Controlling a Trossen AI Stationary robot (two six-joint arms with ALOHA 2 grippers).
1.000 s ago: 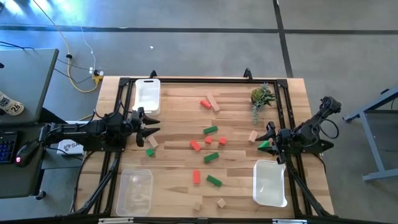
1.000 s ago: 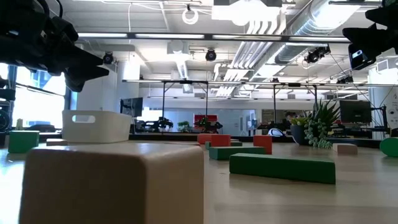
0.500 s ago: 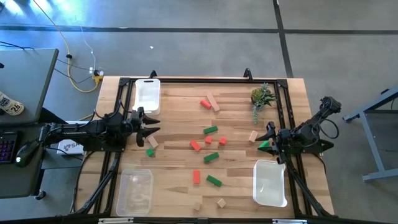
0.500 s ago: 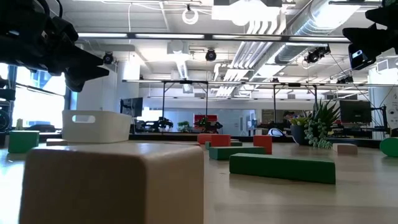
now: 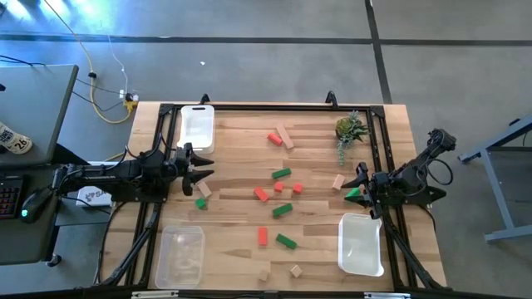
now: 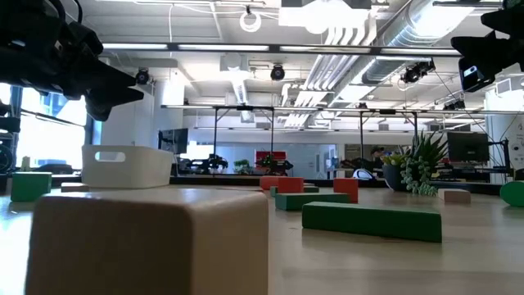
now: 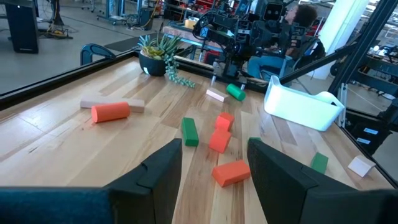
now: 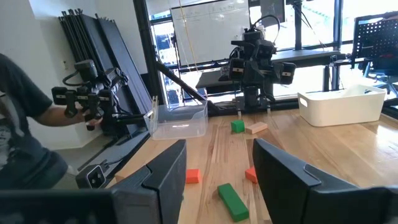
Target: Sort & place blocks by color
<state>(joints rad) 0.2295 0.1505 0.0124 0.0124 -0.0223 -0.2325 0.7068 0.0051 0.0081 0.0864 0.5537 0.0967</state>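
Note:
Red, green and tan blocks lie scattered over the middle of the wooden table (image 5: 233, 149), among them a red one (image 5: 261, 193), a green one (image 5: 283, 210) and a tan one (image 5: 337, 181). My left gripper (image 5: 204, 169) hovers open at the table's left edge, above a tan block (image 5: 204, 190) and a green block (image 5: 200, 203); nothing is between its fingers (image 7: 158, 177). My right gripper (image 5: 358, 179) hovers open at the right edge, over a green piece (image 5: 353, 193), with its fingers (image 8: 165, 174) bare.
A white tray (image 5: 197, 124) stands far left, a clear tray (image 5: 180, 256) near left and a white tray (image 5: 361, 243) near right. A small potted plant (image 5: 349, 129) stands far right. A person (image 8: 18, 130) is beyond the table's near side.

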